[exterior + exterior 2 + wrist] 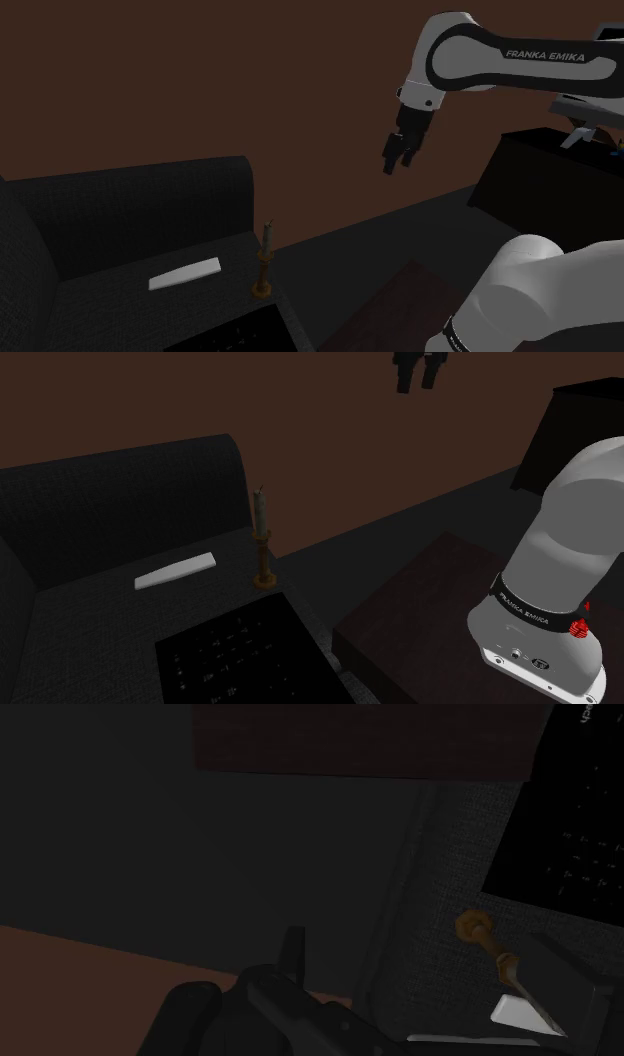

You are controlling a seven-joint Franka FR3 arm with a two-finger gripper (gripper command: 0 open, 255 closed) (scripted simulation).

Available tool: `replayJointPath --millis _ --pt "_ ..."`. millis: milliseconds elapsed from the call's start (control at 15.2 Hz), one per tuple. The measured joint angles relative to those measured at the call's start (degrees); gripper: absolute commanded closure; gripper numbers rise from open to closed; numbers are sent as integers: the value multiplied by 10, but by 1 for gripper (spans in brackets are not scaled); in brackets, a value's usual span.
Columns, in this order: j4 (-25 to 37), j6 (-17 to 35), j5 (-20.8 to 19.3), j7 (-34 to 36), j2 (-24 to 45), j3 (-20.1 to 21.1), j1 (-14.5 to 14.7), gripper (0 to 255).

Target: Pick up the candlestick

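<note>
We are at the approach step, and nothing is grasped yet. The gripper hangs high in the air in front of the brown wall. Its two fingers stand apart and there is nothing between them. The candlestick stands upright on the seat of the dark sofa, close to the seat's right edge in the shoulder view. It is well below the gripper and to its left. A flat white bar lies near the candlestick on the left, apart from it. In our judgement, the next move must bring the hand down and leftward to the slim stem, set one finger on each side of it, and only then close. The stem is thin and the base small, so a sideways touch could tip it.
</note>
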Motion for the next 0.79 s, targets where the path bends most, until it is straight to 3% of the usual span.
replayJointPath --millis 198,792 --pt "2 10 4 12 19 11 4 0" --pt "44 86 25 97 189 85 32 0"
